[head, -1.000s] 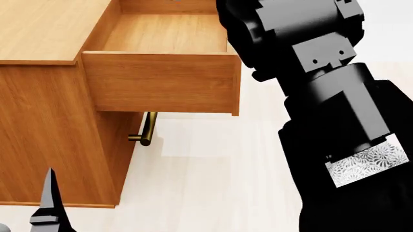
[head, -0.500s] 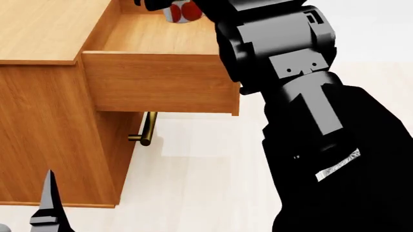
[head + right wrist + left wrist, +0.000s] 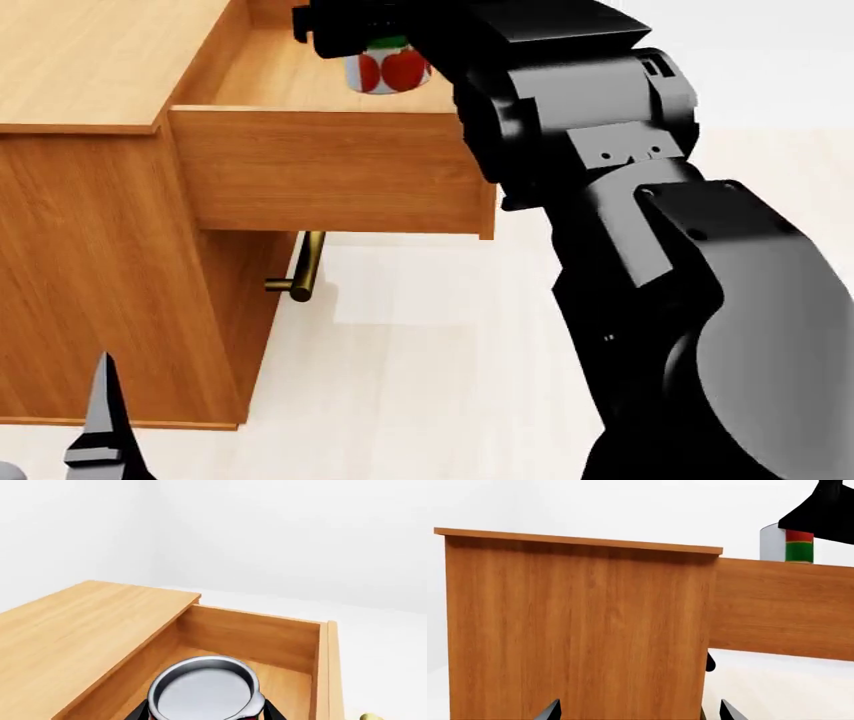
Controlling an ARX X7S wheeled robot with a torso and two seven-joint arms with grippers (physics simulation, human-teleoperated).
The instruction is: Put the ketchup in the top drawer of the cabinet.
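A: Where is the can [image 3: 388,70]?

B: It hangs over the open top drawer [image 3: 334,170], held upright in the right gripper [image 3: 360,25]. In the head view the red label with tomato pictures shows below the black fingers, with a green band just under them. From the right wrist the silver lid [image 3: 203,690] fills the lower middle, and the drawer's wooden floor lies beneath it.

A: Is it touching the drawer?

B: I cannot tell. In the left wrist view the can [image 3: 787,545] rises above the drawer's side wall, so at least its upper part is clear of the rim.

A: And the right gripper's grip?

B: Clamped on the can, one finger on each side of it.

A: The left gripper?

B: Low beside the cabinet [image 3: 80,250]. Two dark fingertips [image 3: 550,711] stand apart at the edge of its own camera's view with nothing between them.

A: What else shows?

B: The flat cabinet top [image 3: 73,635] beside the drawer, and the brass handle [image 3: 304,265] of the lower drawer under it. The right arm [image 3: 667,280] covers much of the pale floor [image 3: 427,380].
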